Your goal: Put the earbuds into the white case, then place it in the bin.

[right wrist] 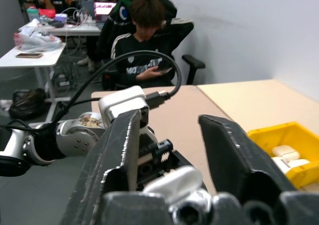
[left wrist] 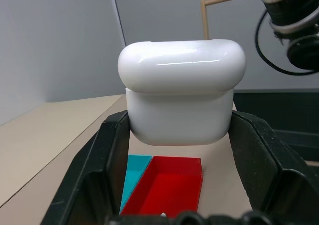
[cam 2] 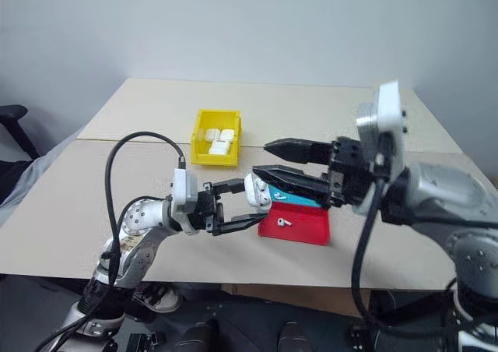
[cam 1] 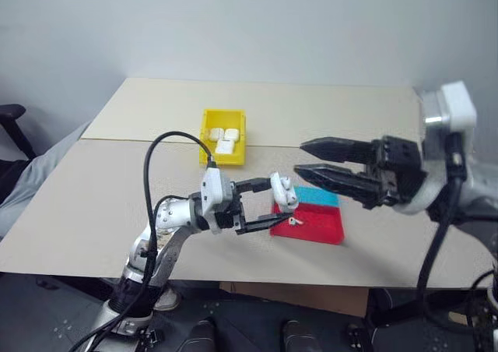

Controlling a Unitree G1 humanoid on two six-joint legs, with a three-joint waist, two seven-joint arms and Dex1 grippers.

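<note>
The white case point(left wrist: 182, 93) sits pinched by its lower body in the left pincer point(cam 1: 268, 205), lid open, held above the red and teal tray point(cam 1: 319, 223) on the desk point(cam 1: 93, 196) — glossy, light, rigid, likely slippery, so gripping its flat sides suits best. The right pincer point(cam 1: 311, 159) hovers close by, fingers parted and empty; the bin point(cam 1: 208, 126) lies beyond.

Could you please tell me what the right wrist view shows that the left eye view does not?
The right wrist view alone shows a seated person and desks behind them. The left eye view alone shows the red and teal tray with an earbud lying in it. Both show the left gripper shut on the white case, the open right gripper, and the bin holding more cases.
</note>
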